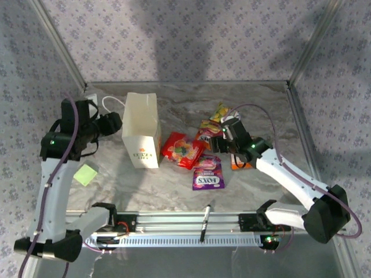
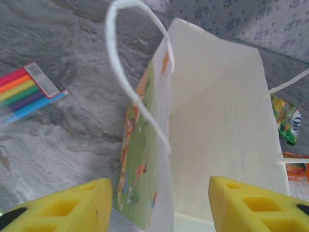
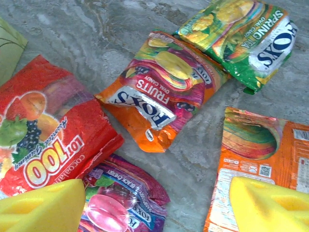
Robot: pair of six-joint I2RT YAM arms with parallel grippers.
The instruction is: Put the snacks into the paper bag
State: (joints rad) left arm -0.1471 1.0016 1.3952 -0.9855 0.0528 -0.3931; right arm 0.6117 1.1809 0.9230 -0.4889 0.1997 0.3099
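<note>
The cream paper bag (image 1: 142,130) stands upright at centre left with its mouth open. My left gripper (image 1: 113,123) hovers at its left side, open; in the left wrist view the printed left wall (image 2: 140,159) and a white loop handle (image 2: 130,72) lie between the yellow fingers (image 2: 63,208). Right of the bag lie the red packet (image 1: 182,149), the purple packet (image 1: 207,172), the orange one (image 1: 207,132) and the yellow-green one (image 1: 220,113). My right gripper (image 3: 157,208) hangs open above them, over bare table between the purple packet (image 3: 120,203) and the orange-pink packet (image 3: 260,154).
A white pen (image 1: 205,223) lies on the rail at the near edge. A green note (image 1: 86,174) sits at the left. A rainbow-striped item (image 2: 26,92) lies on the table left of the bag. Patterned walls and metal posts (image 1: 304,43) bound the marble table.
</note>
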